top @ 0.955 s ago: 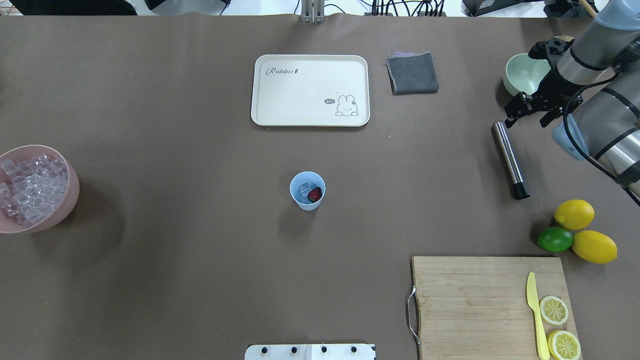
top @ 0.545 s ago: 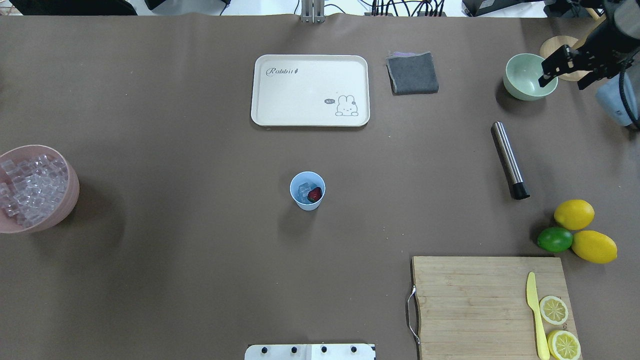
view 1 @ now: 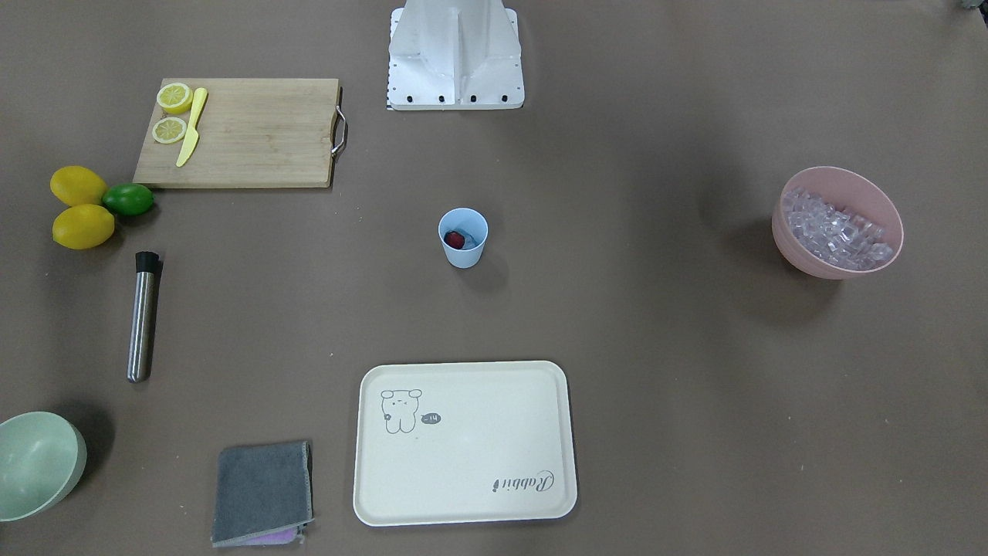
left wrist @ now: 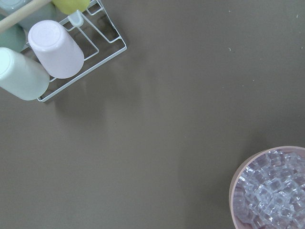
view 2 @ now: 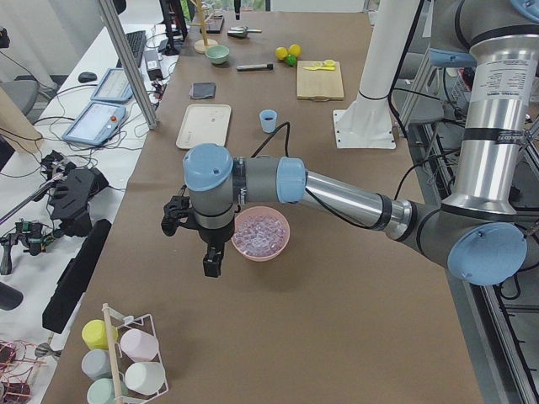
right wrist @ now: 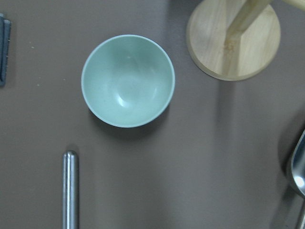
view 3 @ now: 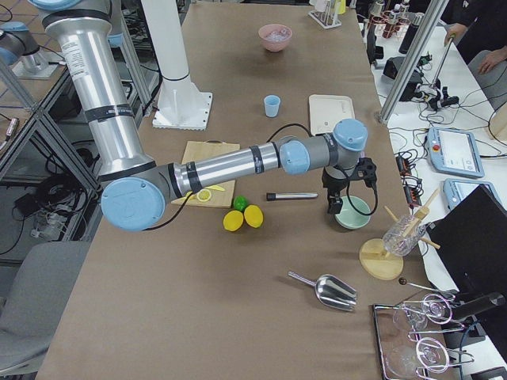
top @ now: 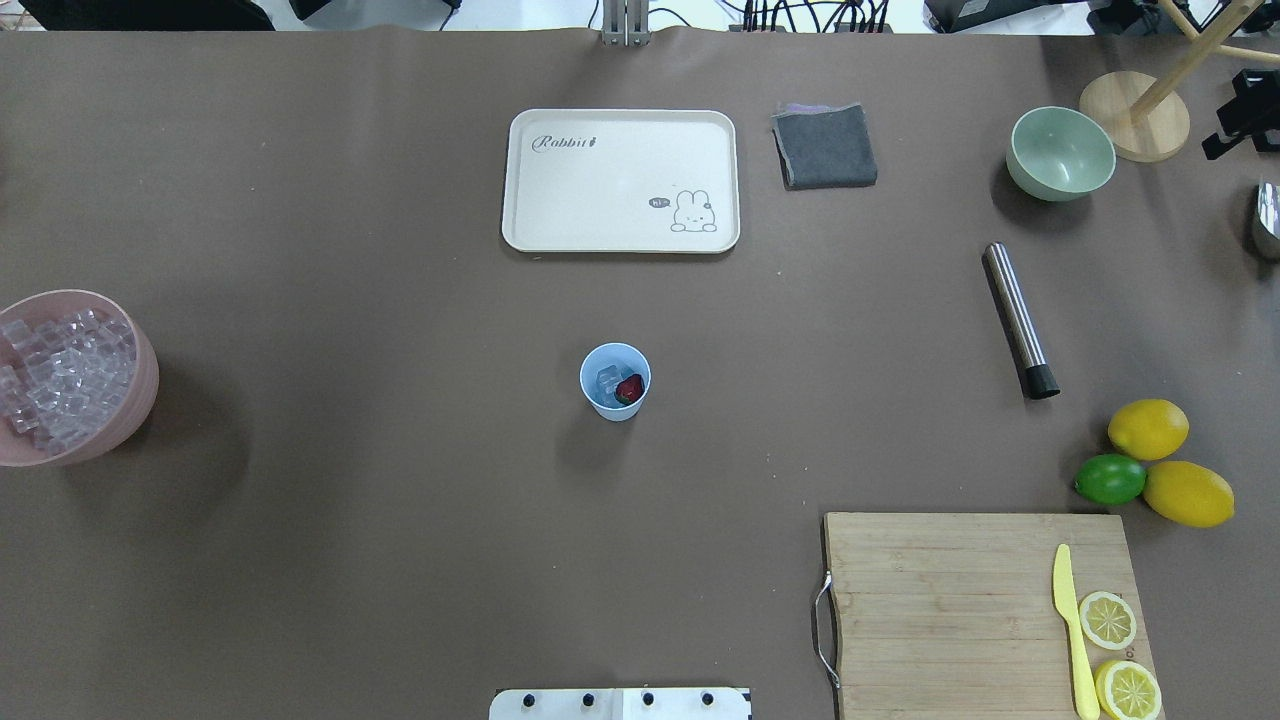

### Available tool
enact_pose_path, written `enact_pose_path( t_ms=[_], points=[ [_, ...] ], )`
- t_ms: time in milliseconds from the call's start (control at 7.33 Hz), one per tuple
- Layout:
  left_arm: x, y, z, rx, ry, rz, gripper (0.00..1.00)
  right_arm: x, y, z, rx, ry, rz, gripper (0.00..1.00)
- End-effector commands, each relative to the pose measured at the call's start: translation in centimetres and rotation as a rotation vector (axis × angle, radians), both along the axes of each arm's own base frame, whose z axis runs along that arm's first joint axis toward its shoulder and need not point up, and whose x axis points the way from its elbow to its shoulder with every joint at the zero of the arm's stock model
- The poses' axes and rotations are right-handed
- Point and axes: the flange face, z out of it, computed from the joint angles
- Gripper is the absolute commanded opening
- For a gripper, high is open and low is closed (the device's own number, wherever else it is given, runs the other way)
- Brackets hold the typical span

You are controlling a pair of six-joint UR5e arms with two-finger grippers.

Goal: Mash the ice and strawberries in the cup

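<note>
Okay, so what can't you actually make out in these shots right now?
Ice count in the cup: too small overhead, the strawberry covers some.
Right gripper: cut off by overhead's right edge; the exterior right view shows it open.
Left gripper: only in the exterior left view; open there.

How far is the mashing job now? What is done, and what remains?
Done: ice and a strawberry are in the blue cup. In hand: nothing; the steel masher lies untouched on the table, and the right gripper hangs near the green bowl. Left: pick up the masher and crush the contents; the strawberry looks whole.
</note>
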Motion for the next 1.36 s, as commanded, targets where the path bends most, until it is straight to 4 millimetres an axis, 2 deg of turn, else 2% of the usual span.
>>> enact_pose_path(
  t_ms=[0, 136, 273, 545, 682, 955, 1091, 1227],
  points=[
    [0.2, -0.2, -0.7, -0.093, 0.001, -0.124, 0.97, 3.7, 2.6, 3.8, 0.014, 0.020, -0.015, 1.00],
    [1.8, -1.0, 0.3, -0.049, -0.005, -0.094, 0.97, 5.6, 3.0, 4.2, 0.020, 0.019, 0.004, 1.00],
    [2.2, -0.5, 1.8, -0.017, -0.007, -0.087, 0.97, 6.6, 3.6, 4.4, 0.019, 0.016, 0.022, 1.00],
    [2.4, 1.4, 4.6, -0.040, -0.004, -0.091, 0.97, 7.1, 4.0, 4.9, 0.014, 0.029, 0.029, 1.00],
    [2.5, 1.4, 4.6, -0.045, -0.002, -0.094, 0.97, 7.0, 4.1, 5.1, 0.008, 0.030, 0.028, 1.00],
    [2.9, 1.4, 5.9, -0.074, 0.005, -0.091, 0.97, 7.6, 4.1, 5.3, 0.036, 0.041, 0.010, 1.00],
    [3.0, 1.4, 5.9, -0.074, 0.005, -0.087, 0.97, 7.9, 4.5, 6.4, 0.044, 0.061, -0.010, 1.00],
    [3.0, 1.4, 6.0, -0.075, 0.003, -0.088, 0.97, 8.1, 4.8, 6.7, 0.039, 0.063, -0.008, 1.00]
  ],
)
